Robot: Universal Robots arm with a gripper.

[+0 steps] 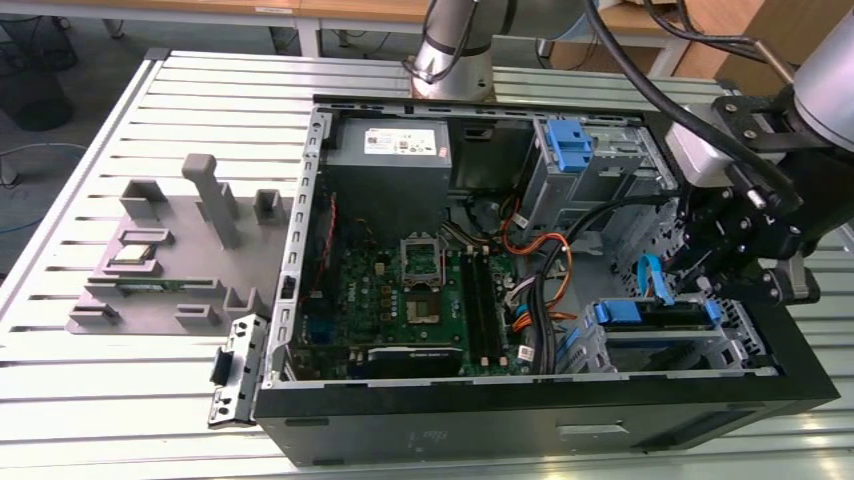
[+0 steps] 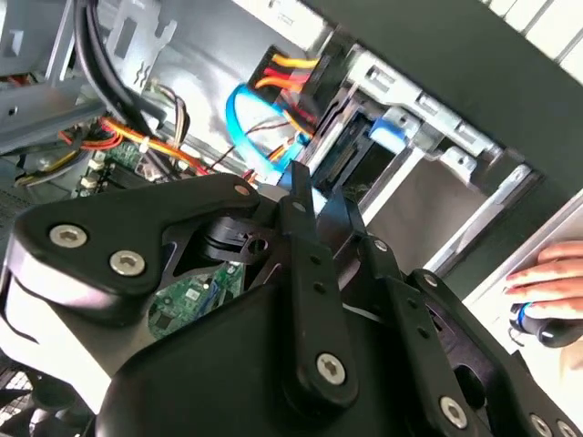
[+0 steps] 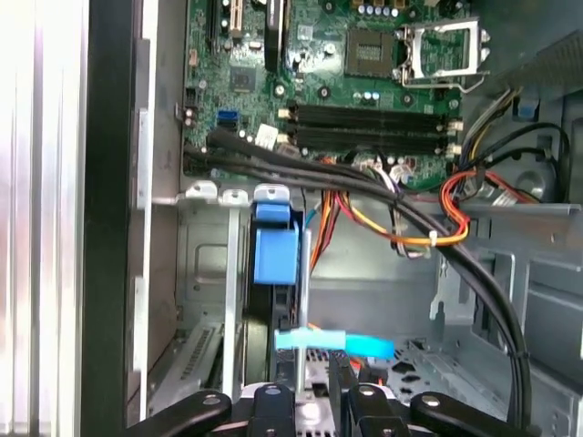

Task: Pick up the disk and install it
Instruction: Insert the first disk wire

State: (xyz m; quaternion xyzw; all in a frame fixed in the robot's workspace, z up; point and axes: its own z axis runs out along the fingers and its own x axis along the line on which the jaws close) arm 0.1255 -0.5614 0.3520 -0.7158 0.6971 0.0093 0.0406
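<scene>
1. Inside the open computer case [image 1: 534, 425], in the corner nearest the camera on the exterior view's right, the disk [image 1: 654, 313] sits in a metal drive cage [image 1: 747, 350], with a blue rail at each end.
2. In the first wrist view we see the disk [image 3: 276, 250] edge-on in that cage, its blue rail facing out towards the middle of the case.
3. Over the same corner of the case hangs the claw [image 1: 687, 278], just above the cage and close to the disk. The claw is partly open and holds nothing.
4. A light-blue cable [image 1: 650, 280] curves up just beside the claw; in the first wrist view this cable [image 3: 332, 342] lies right at the tip of the claw [image 3: 314, 401].
5. Further into the case lies the green motherboard [image 1: 414, 290], and against the case's far wall stands the grey power-supply box [image 1: 390, 145].
6. A bare blue bracket [image 1: 570, 145] sits in the case's far bay.
7. Outside the case, on the exterior view's left, a grey fixture [image 1: 174, 250] stands on the slatted tabletop [image 1: 107, 400].
8. In the second wrist view a person's hand [image 2: 551, 273] rests outside the case wall.
</scene>
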